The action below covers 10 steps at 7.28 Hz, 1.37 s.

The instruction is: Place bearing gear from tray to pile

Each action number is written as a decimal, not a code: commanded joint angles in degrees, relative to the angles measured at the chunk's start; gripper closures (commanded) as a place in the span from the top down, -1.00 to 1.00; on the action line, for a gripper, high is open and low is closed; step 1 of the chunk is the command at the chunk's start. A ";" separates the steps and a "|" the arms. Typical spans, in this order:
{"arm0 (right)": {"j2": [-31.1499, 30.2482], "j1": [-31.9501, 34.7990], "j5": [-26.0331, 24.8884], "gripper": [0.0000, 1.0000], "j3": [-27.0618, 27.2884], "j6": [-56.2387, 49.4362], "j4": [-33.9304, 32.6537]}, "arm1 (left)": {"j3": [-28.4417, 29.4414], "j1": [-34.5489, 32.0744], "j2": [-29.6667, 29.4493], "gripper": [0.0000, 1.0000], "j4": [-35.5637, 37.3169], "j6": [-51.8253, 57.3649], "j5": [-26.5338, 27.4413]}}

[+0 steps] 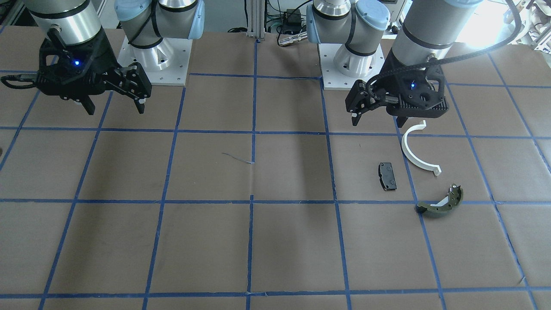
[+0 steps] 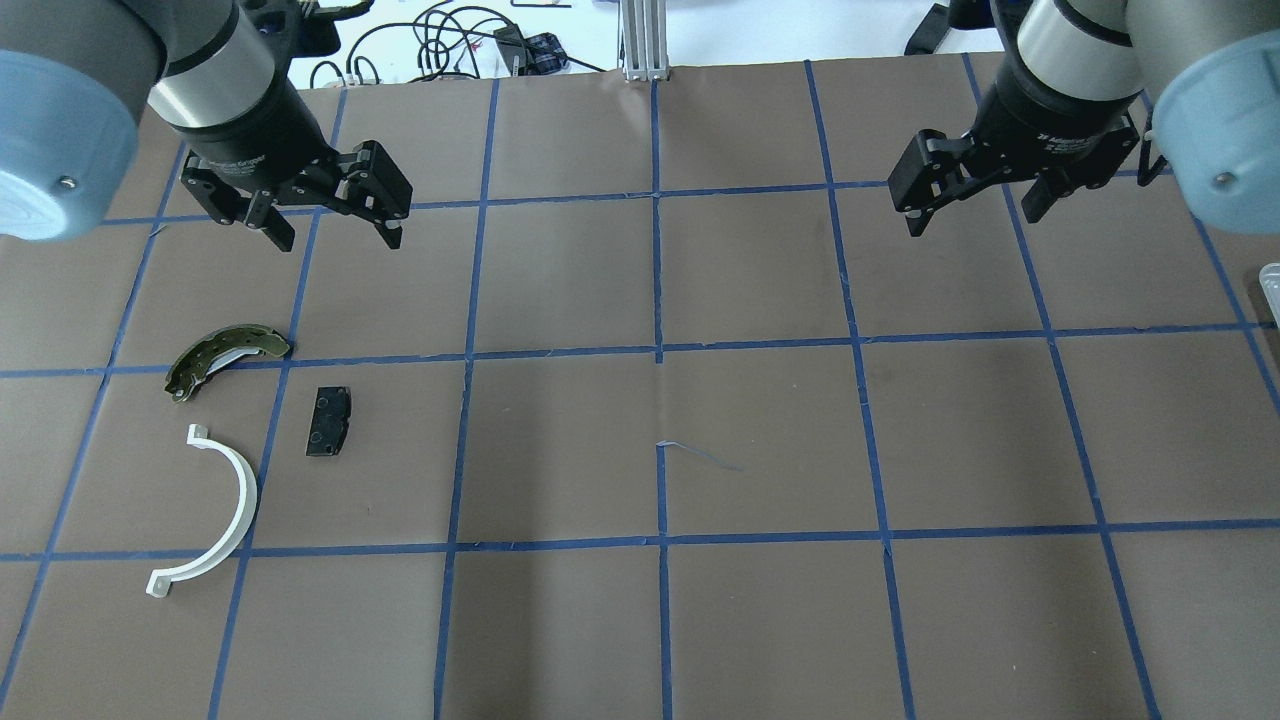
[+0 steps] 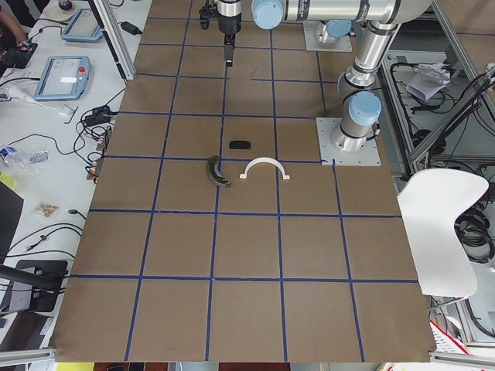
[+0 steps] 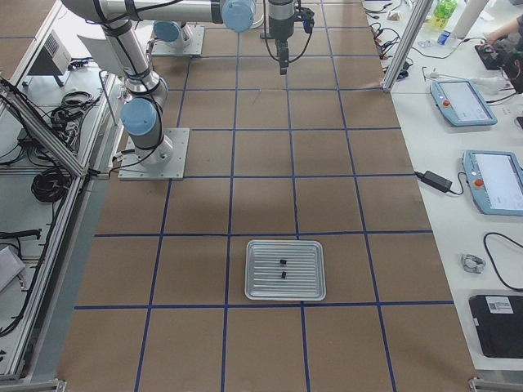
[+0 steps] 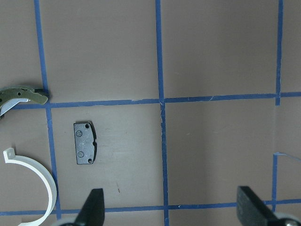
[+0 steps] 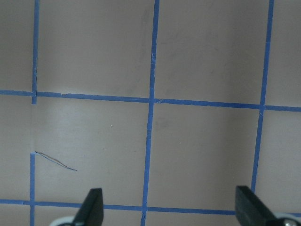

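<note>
The pile lies on the brown table: a white curved half-ring, a small black pad and an olive-green curved shoe. They also show in the left wrist view: pad, half-ring, shoe. My left gripper hangs open and empty above the table, just beyond the pile. My right gripper hangs open and empty on the other side. A silver ribbed tray holds two small dark parts, too small to identify.
Blue tape lines grid the brown table. A thin loose strand of tape lies near its middle. The tray's edge just shows at the overhead view's right border. Both arm bases stand at the table's robot side.
</note>
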 commanded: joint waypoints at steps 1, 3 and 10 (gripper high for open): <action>0.13 0.00 0.44 1.00 -0.40 0.09 -0.06 | 0.02 0.00 0.03 1.00 0.00 0.00 0.00; 0.13 0.00 0.71 1.00 -0.40 0.09 -0.15 | 0.02 0.00 0.03 1.00 0.00 0.00 0.00; 0.22 -0.44 0.89 1.00 -0.14 0.78 1.08 | 0.11 0.00 0.03 1.00 0.00 0.00 -0.09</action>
